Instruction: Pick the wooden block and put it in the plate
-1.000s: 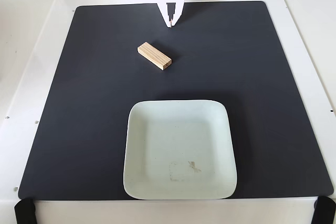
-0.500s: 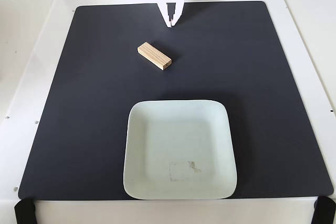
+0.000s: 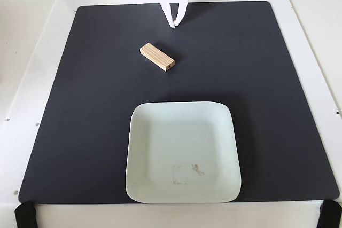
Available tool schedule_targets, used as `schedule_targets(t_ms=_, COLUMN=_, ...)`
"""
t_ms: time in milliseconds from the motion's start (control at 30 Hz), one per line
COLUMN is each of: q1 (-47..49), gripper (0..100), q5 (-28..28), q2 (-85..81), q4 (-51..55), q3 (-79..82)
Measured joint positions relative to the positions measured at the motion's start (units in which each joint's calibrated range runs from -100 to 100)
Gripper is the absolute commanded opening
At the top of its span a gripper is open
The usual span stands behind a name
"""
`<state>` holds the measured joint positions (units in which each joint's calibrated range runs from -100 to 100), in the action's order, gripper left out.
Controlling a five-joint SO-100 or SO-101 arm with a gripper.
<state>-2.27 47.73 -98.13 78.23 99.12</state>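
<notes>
White pincer (image 3: 175, 25) downward, fingers together

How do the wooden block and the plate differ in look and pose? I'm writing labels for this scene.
The wooden block is small, tan and striped with grain; the plate is far larger, pale mint-white and smooth apart from a faint scuffed square mark. The block is a narrow bar lying at a slant; the plate is a rounded square sitting straight to the mat's edges. The block lies nearer the claw; the plate is nearer the camera. Both rest on the black mat, untouched.
</notes>
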Motion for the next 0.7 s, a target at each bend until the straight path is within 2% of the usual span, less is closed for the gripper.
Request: schedule_targets(t_ms=700, q1=0.3, gripper=1, q5=0.0, q2=0.0, q4=0.0, q3=0.0)
